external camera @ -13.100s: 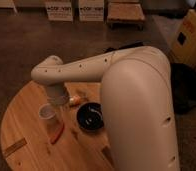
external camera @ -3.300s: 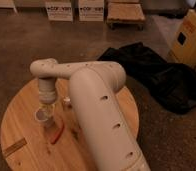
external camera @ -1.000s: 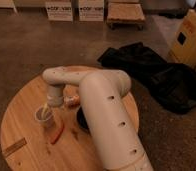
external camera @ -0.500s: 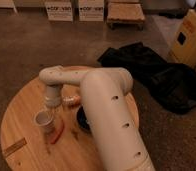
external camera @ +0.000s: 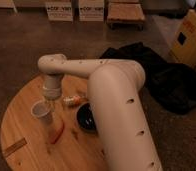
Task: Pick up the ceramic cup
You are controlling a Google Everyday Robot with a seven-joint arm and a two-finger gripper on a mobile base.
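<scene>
One target: the small white ceramic cup, upright on the round wooden table, left of the dark round bowl. Gripper hangs from the white wrist just above and right of the cup, touching or nearly touching its rim; fingers are shut. Judgement: centre over the rim before descending, since an off-centre close could tip the cup. A thin red-orange object lies below the cup.

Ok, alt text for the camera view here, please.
A white robot arm reaches over a round wooden table, its end effector pointing down just above and beside the ceramic cup. A dark bowl and a small orange-and-white object sit nearby.
</scene>
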